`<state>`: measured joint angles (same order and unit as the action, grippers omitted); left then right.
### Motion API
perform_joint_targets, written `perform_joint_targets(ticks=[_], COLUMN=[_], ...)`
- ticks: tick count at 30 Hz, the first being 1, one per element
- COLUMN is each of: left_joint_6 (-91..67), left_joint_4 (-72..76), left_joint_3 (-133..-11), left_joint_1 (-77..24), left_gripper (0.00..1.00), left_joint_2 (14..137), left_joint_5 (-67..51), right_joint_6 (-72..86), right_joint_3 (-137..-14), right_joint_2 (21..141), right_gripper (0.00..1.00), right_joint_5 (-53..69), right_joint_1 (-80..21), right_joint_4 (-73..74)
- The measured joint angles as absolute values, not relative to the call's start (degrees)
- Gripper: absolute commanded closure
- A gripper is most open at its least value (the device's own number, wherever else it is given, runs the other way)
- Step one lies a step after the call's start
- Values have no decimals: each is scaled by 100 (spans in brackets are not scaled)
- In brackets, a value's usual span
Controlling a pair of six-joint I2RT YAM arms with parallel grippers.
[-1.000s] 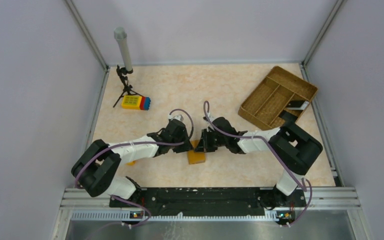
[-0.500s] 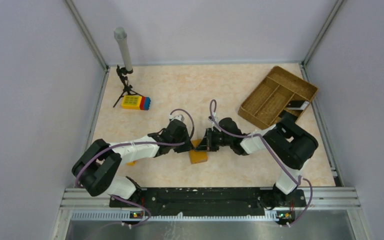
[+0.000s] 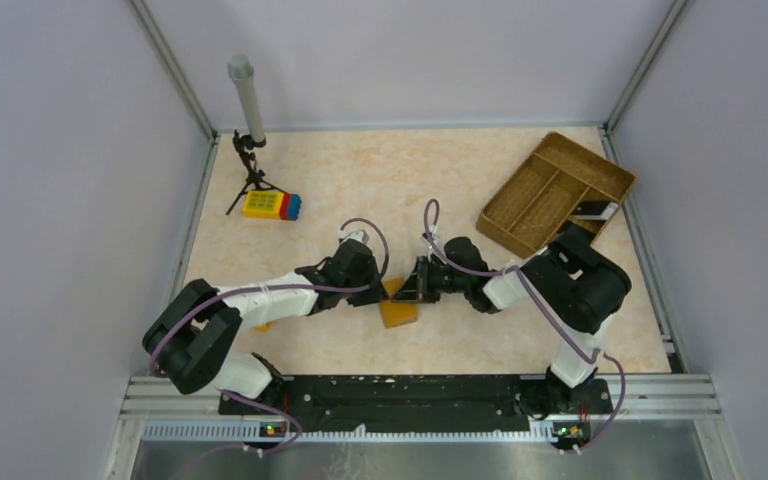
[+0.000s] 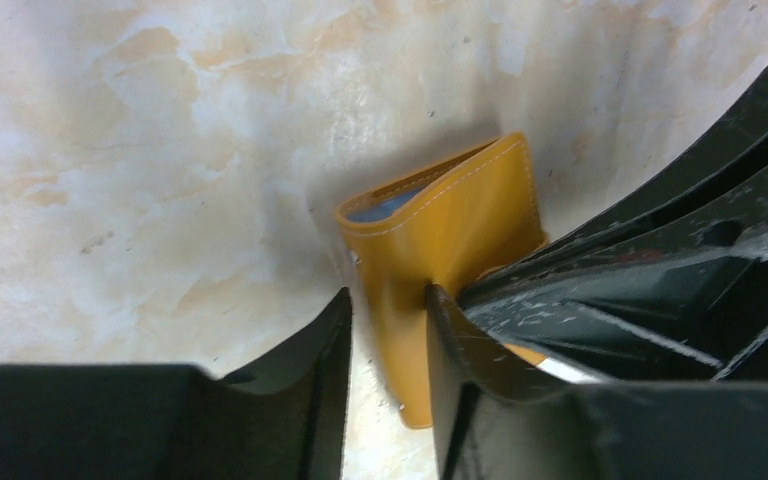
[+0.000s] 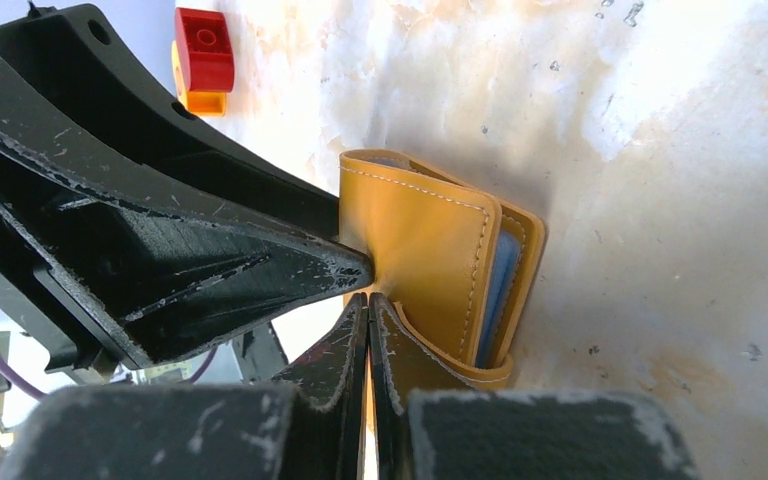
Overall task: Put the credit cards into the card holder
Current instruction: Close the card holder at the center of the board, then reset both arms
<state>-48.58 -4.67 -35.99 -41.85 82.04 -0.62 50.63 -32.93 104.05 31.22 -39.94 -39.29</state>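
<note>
The card holder [image 3: 397,310] is an orange-tan leather wallet lying mid-table between my two grippers. A light blue credit card [image 5: 505,278] shows inside its fold, and its edge [image 4: 390,207] peeks out in the left wrist view. My left gripper [image 4: 388,325] stands part open. One of its fingers [image 4: 450,330] presses on the holder's flap [image 4: 455,235]; the other is beside the holder with a thin gap. My right gripper [image 5: 368,312] is shut, and its tips touch the same flap [image 5: 420,235] next to the left finger. A dark card [image 3: 593,210] lies in the woven tray.
The brown woven tray [image 3: 540,175] stands at the back right. A yellow-red-blue toy block [image 3: 271,205] and a small tripod with a grey tube [image 3: 248,120] are at the back left. A red and orange block [image 5: 203,60] lies by the left arm.
The right arm's elbow has folded in toward the left and its wrist has dropped lower, while its gripper stays at the holder. The left arm and the holder have hardly moved.
</note>
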Motion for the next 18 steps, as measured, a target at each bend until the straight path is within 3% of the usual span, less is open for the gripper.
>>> perform_joint_targets(ticks=[5,8,10,15,18], left_joint_6=[-4637,-4421,-4287,-3892,-3669], left_joint_4=[-969,-1304,-1498,-1905,-2110], left_joint_3=[-3599,-3614,-3682,-4101,-4381], left_joint_1=[-4145,-4018,-3833,-3317,-2882], left_gripper=[23,6,1,1,1], left_joint_2=[7937,7651,7531,7446,7279], left_joint_5=[-8,40,62,67,45], right_joint_6=[4751,4372,4042,3483,3146], right_joint_3=[-3312,-3398,-3590,-4104,-4510], right_joint_2=[10143,9795,9572,8978,8427], right_gripper=[100,90,79,40,32], right_joint_5=[3089,3000,2941,2936,2615], right_joint_1=[-3898,-3763,-3712,-3697,-3693], right_joint_4=[-3557,-2860,-2233,-1066,-305])
